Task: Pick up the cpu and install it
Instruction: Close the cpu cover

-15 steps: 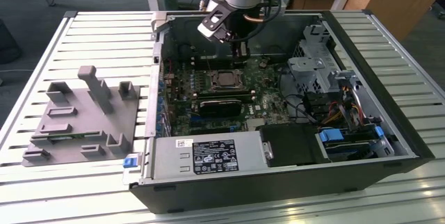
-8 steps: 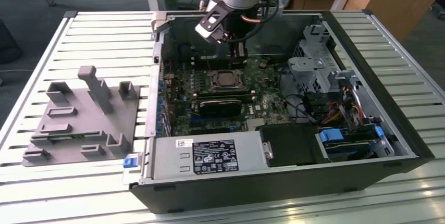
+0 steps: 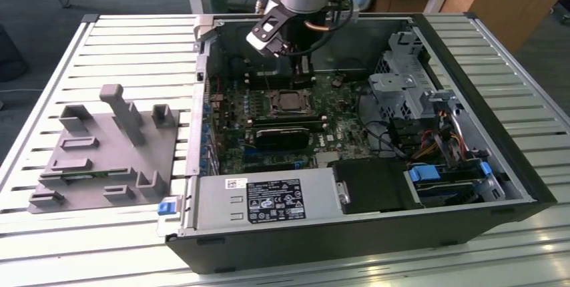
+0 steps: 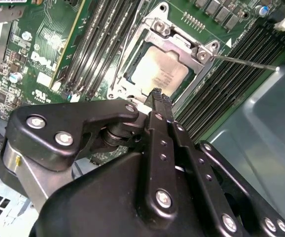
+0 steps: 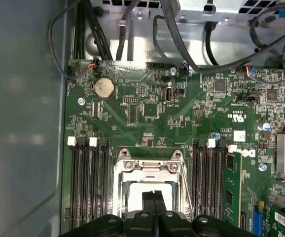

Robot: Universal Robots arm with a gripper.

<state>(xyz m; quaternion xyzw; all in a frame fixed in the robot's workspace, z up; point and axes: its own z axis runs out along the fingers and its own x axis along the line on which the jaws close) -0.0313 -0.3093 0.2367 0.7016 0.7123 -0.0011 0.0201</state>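
**A:** Spotted the cpu [image 4: 158, 69] sat in the socket frame [image 4: 157, 29] on the motherboard [image 5: 152, 123]. Any word on the gripper [image 4: 157, 95]?

**B:** Hovering just above the chip with fingers [image 5: 148, 202] pressed together, gripping nothing. Flanked by memory slots [image 5: 88, 182] either side. All inside the open case [image 3: 356, 240] on a slatted table [image 3: 125, 47], with a grey fixture [image 3: 107, 160] at the exterior view's left.

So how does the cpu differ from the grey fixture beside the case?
The cpu is a small flat silvery square; the grey fixture is far larger, with upright posts. The cpu lies in the socket inside the case; the fixture sits on the slatted table outside it. Both are greyish, and the pincer holds neither.
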